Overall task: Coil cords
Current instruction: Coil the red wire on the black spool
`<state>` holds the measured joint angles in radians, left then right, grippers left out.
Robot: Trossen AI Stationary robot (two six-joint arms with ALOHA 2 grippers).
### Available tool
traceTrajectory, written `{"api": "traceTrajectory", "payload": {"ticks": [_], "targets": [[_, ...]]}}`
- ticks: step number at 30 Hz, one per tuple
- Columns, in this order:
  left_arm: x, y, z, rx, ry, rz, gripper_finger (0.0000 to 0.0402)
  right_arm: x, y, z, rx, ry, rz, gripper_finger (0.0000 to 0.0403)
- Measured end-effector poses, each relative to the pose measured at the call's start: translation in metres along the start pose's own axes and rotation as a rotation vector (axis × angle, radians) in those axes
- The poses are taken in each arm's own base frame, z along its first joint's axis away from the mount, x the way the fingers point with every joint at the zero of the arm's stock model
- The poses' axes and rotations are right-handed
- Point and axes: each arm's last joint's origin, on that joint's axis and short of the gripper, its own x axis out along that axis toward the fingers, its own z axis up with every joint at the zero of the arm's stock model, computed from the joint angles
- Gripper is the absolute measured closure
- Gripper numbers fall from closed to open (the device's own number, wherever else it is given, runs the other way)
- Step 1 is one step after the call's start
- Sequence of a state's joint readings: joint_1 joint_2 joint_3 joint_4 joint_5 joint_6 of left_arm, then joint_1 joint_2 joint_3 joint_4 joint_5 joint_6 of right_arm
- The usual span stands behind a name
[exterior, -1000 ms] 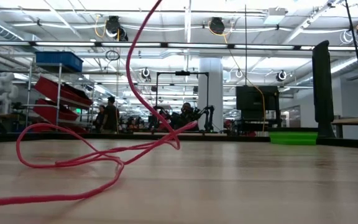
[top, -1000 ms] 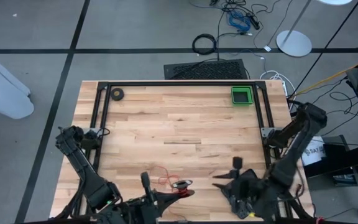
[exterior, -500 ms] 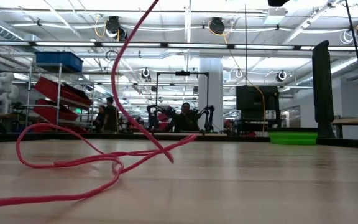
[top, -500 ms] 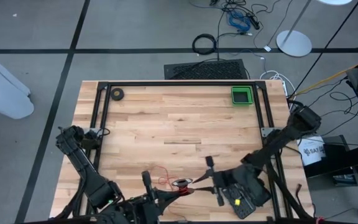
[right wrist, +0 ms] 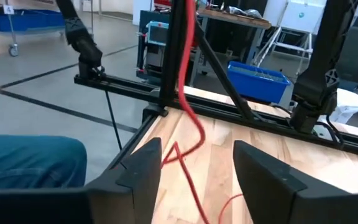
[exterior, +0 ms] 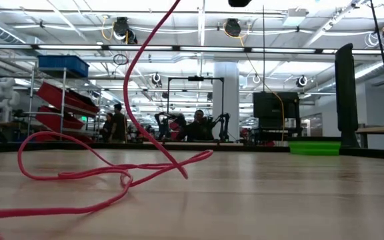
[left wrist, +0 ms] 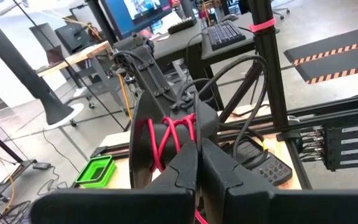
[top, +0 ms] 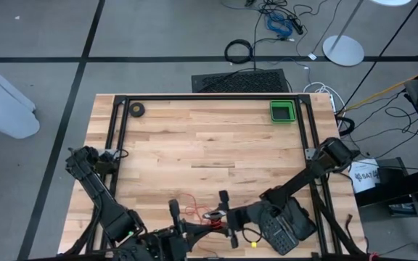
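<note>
- My left gripper [top: 210, 221] pinched on the cords [top: 194, 212], lifted near table [top: 194, 138] front edge.
- My right gripper [top: 228, 217] wide, empty, just beside.
- Feed slack evenly; keep loops stacked.

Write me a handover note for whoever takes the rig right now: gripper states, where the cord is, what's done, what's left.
Left gripper: shut, at the table's near edge, with red cord wrapped in a few turns just beyond its fingertips.
Right gripper: open, holding nothing, beside the left one at the near edge, with the cord running between its fingers.
Cord: partly wound at the left gripper; a loose length lies in loops on the table and rises off it.
Green tray: far right corner, apparently empty.
Done: first turns wound.
Left: probably gather the loose length into the coil.
</note>
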<state>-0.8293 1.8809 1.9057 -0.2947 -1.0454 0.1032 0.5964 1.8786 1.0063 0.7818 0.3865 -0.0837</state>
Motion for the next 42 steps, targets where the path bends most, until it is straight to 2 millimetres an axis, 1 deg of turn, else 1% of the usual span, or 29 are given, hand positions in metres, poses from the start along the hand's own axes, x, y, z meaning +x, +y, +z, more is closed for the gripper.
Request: {"api": "traceTrajectory", "payload": {"ticks": [3,5,8,11,16,21,22,27,32,36,39,42], "targets": [[-0.001,-0.001,0.0,-0.014,0.001,-0.003,0.0391,0.002,0.001,0.002,0.016,-0.006,0.002,0.0212],[-0.001,-0.001,0.0,-0.014,0.002,-0.004,0.0391,0.002,0.002,0.003,0.021,-0.014,0.036,0.0215],[-0.001,-0.001,-0.001,-0.012,0.003,-0.003,0.0391,0.002,0.003,0.004,0.028,-0.029,0.075,0.0225],[-0.001,-0.001,-0.001,-0.011,0.004,-0.003,0.0391,0.002,0.003,0.004,0.028,-0.028,0.077,0.0243],[-0.001,-0.001,-0.001,-0.011,0.004,-0.003,0.0391,0.003,0.002,0.004,0.028,-0.029,0.074,0.0297],[-0.002,-0.001,-0.001,-0.007,0.005,-0.006,0.0391,0.003,0.002,0.004,0.025,-0.021,0.071,0.0383],[-0.003,-0.002,-0.001,-0.004,0.006,-0.008,0.0391,0.003,0.002,0.003,0.023,-0.015,0.072,0.0392],[-0.011,-0.007,-0.003,0.027,0.014,-0.03,0.0391,0.001,0.001,0.002,0.03,0.036,0.064,0.04],[-0.017,-0.011,-0.007,0.07,0.034,-0.06,0.0391,-0.006,0.0,0.011,0.028,0.071,0.03,0.0402],[-0.019,-0.015,-0.012,0.086,0.067,-0.185,0.0391,-0.02,0.0,0.017,-0.013,0.175,-0.06,0.0402],[-0.02,-0.016,-0.016,0.082,0.091,-0.216,0.0391,-0.032,0.002,0.02,-0.042,0.246,-0.126,0.0402],[-0.021,-0.017,-0.02,0.098,0.122,-0.237,0.0391,-0.043,0.007,0.026,-0.047,0.268,-0.161,0.0402]]}}
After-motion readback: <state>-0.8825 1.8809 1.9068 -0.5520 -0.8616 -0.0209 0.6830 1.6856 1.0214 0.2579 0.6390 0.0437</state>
